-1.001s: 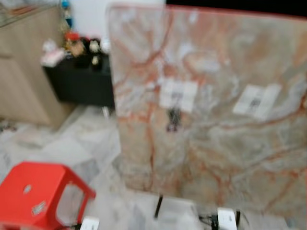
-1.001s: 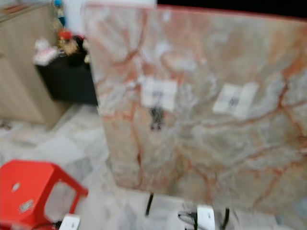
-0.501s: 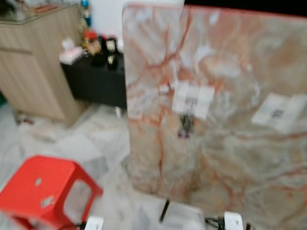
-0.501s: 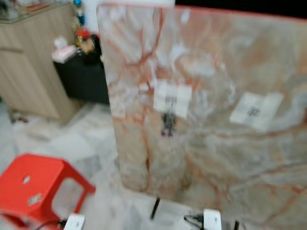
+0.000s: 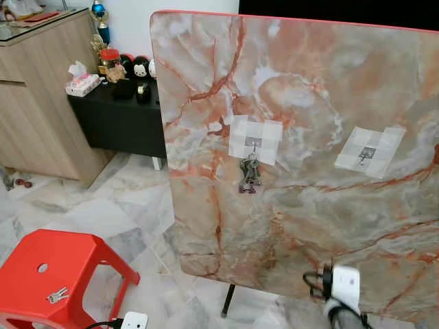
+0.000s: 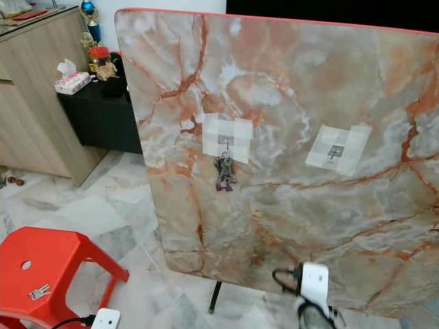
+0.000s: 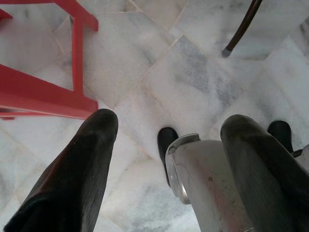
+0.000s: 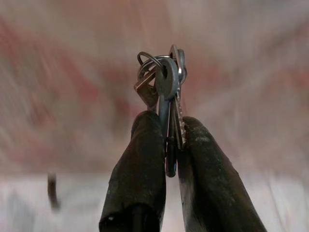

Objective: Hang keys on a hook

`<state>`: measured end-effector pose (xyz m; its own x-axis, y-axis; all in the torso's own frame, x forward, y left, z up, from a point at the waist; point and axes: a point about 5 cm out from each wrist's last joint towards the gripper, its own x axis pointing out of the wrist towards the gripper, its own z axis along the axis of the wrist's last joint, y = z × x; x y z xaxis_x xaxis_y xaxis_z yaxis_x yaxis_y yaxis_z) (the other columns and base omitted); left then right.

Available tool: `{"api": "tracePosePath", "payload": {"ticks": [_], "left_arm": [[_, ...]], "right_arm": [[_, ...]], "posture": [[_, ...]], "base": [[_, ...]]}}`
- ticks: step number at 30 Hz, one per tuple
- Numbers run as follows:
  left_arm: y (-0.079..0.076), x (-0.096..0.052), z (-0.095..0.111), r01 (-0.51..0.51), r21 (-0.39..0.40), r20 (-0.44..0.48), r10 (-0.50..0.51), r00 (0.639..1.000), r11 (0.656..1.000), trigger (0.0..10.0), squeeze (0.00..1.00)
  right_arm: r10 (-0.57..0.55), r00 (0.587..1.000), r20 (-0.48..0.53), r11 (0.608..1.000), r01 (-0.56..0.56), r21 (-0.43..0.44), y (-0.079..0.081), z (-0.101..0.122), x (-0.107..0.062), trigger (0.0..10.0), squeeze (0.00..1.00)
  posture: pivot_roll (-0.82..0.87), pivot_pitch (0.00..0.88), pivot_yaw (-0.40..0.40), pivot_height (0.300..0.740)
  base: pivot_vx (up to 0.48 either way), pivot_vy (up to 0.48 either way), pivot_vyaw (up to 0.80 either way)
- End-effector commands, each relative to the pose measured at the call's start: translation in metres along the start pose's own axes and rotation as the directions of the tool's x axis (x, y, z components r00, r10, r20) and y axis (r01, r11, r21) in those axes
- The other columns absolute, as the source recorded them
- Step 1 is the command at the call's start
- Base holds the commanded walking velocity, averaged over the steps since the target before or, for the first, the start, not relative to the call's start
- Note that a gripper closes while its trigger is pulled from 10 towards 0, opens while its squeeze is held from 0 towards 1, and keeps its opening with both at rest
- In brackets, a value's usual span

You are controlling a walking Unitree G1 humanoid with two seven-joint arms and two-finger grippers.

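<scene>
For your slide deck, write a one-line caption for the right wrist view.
Right gripper pinches a bunch of keys upright between its black fingers, before the blurred marble board.

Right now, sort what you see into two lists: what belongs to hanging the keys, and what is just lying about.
For the job:
- keys pinched in the right gripper
- free hook on the marble board
- hook already carrying a key bunch

Lying about:
- red stool with a few small keys on it
- tissue pack
- black cabinet
- left gripper, idle above the floor
</scene>
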<state>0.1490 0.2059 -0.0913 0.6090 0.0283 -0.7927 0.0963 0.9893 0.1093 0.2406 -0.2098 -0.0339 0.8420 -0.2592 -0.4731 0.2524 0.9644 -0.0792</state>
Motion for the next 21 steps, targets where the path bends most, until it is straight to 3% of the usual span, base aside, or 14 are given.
{"api": "tracePosePath", "payload": {"ticks": [1,4,6,9,17,21], "left_arm": [[0.000,-0.001,-0.004,0.001,0.014,-0.015,-0.001,1.000,1.000,10.0,0.00],[0.000,-0.001,-0.004,0.001,0.013,-0.014,-0.001,1.000,1.000,10.0,0.00],[0.000,-0.001,-0.004,0.000,0.012,-0.010,0.000,1.000,1.000,10.0,0.00],[0.000,-0.001,-0.004,-0.001,0.013,-0.009,0.001,1.000,1.000,10.0,0.00],[0.000,-0.001,-0.002,0.003,0.019,-0.005,-0.003,1.000,1.000,10.0,0.00],[0.000,0.000,-0.001,0.005,0.022,0.000,-0.005,1.000,1.000,10.0,0.00]], "right_arm": [[0.011,0.998,0.070,1.000,-0.010,-0.017,0.005,0.014,0.003,10.0,0.00],[0.013,0.995,0.097,1.000,-0.011,-0.018,0.007,0.020,0.004,10.0,0.00],[0.013,0.976,0.215,0.998,0.001,-0.062,0.012,0.035,0.002,10.0,0.00],[0.003,0.953,0.302,0.994,0.029,-0.101,0.009,0.037,-0.008,10.0,0.00],[0.057,0.941,0.335,0.983,0.005,-0.182,0.008,0.026,-0.026,10.0,0.00],[0.049,0.920,0.390,0.984,0.022,-0.176,0.008,0.044,-0.025,10.0,0.00]], "posture": [[0.05,0.000,-0.056,0.740],[0.05,0.000,-0.056,0.740],[0.05,0.000,-0.058,0.740],[0.06,0.000,-0.061,0.740],[0.05,0.000,-0.060,0.740],[0.05,0.000,-0.061,0.740]], "base": [[0.000,0.000,0.00],[0.000,0.000,0.00],[0.000,0.000,0.00],[0.000,0.000,0.00],[0.000,0.000,0.00],[0.000,0.000,0.00]]}}
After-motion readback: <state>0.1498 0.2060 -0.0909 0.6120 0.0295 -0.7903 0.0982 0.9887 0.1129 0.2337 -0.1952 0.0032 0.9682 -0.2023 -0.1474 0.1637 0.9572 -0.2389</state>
